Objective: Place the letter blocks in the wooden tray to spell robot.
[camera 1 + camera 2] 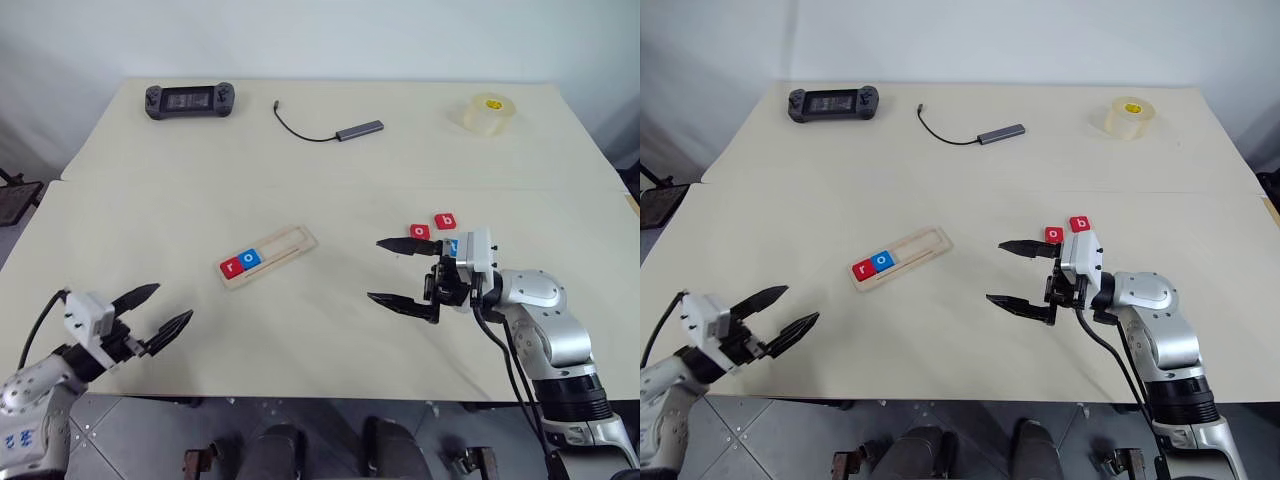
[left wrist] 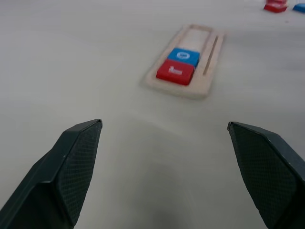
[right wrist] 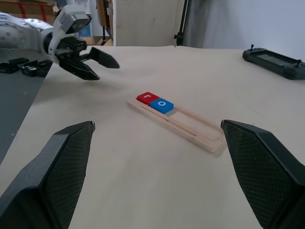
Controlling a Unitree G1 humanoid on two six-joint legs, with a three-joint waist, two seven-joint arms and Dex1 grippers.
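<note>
Trouble I fear: both wide, empty, my right gripper [image 1: 403,271] could knock the b block [image 1: 446,221] grabbing; left gripper [image 1: 155,312] waits lower left.

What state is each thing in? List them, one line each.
wooden tray: flat on the table, two slots filled, the rest bare.
red r block: seated at the tray's end.
blue o block: seated beside the r.
red o block: loose on the table.
red b block: loose on the table.
left gripper: jaws open, holding nothing.
right gripper: jaws open, holding nothing.
</note>
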